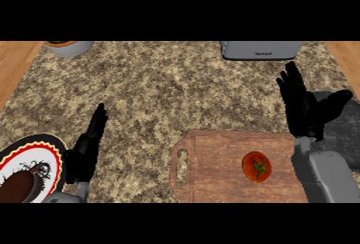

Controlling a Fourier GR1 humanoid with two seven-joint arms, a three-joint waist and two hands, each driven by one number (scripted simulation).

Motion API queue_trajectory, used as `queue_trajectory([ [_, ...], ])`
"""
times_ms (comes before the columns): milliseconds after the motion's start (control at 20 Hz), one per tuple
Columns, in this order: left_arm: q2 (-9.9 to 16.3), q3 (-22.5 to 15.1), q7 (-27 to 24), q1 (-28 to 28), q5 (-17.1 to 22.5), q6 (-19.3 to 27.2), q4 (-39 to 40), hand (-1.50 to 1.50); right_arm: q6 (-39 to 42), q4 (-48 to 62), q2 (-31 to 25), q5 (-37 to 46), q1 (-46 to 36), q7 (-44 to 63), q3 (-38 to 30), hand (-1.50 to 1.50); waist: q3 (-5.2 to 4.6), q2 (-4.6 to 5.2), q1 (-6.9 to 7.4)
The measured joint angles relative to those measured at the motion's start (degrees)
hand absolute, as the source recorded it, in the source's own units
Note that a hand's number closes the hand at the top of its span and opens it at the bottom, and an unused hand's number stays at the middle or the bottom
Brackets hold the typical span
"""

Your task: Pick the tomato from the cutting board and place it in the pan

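A red tomato (256,166) with a green stem lies on the wooden cutting board (211,164) at the lower middle right. My right hand (302,107) is raised open, fingers straight, just above and right of the board, apart from the tomato. A dark pan (345,128) lies at the right edge, partly hidden behind that hand and forearm. At the lower left my left hand (88,145) rests open with fingers up.
A plate (25,157) with a black, red and white rim sits at the lower left beside my left hand. A grey appliance (262,49) stands at the back right, a grey bowl (69,47) at the back left. Speckled counter stretches between them.
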Motion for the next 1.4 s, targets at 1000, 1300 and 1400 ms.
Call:
queue_trajectory([
  [1000, 5.5, 10.4, 12.9, -5.7, 10.1, -4.3, -6.9, 0.00, 29.4, -11.7, -26.4, 13.0, 20.5, -50.9, -8.0, -1.50, -1.10, 0.52, -2.08],
  [1300, 5.1, 10.9, 13.8, -6.0, 9.9, -5.5, -7.3, 0.00, 28.9, -16.0, -29.7, 20.5, 20.9, -51.0, -8.7, -1.50, -1.24, 0.64, -1.10],
  [1400, 4.8, 11.1, 13.9, -6.4, 9.9, -5.7, -7.1, 0.00, 28.1, -18.7, -30.7, 24.3, 20.8, -48.6, -7.5, -1.50, -1.27, 0.65, -1.00],
])
